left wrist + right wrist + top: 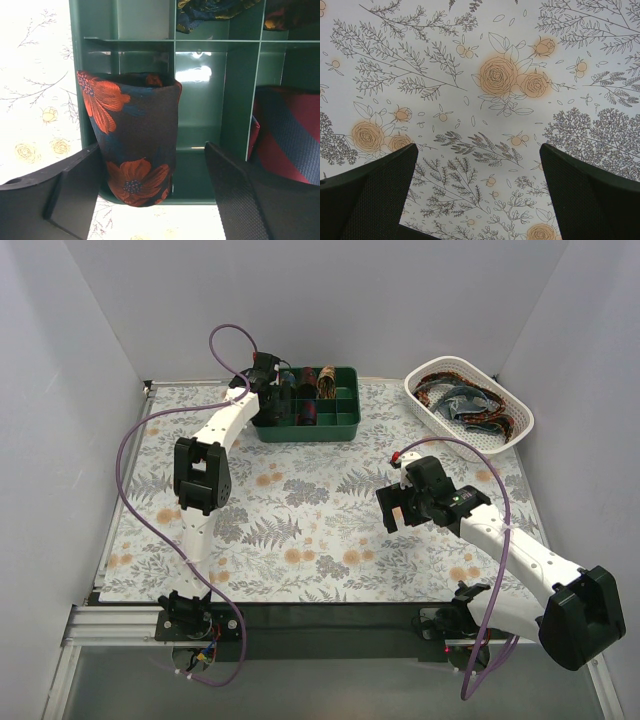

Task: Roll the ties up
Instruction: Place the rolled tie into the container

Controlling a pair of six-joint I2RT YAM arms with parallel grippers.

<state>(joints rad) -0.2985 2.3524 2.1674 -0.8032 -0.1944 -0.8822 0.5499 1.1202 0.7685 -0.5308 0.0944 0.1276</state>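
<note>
Tie roll (132, 145) is standing in green tray (230, 100) compartment, walls keeping it coiled; left gripper (152, 170) is straddling it unclamped, right gripper (478, 150) gaping idle.

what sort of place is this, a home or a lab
Probably a robotics lab cell, not a home: plain white walls box in the floral table, a left arm and right arm bolted to a metal frame, ties sorted in a green tray.

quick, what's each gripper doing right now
left gripper: open, jaws around the rolled tie in the green tray, not clamping it
right gripper: open, empty, over the tablecloth
</note>
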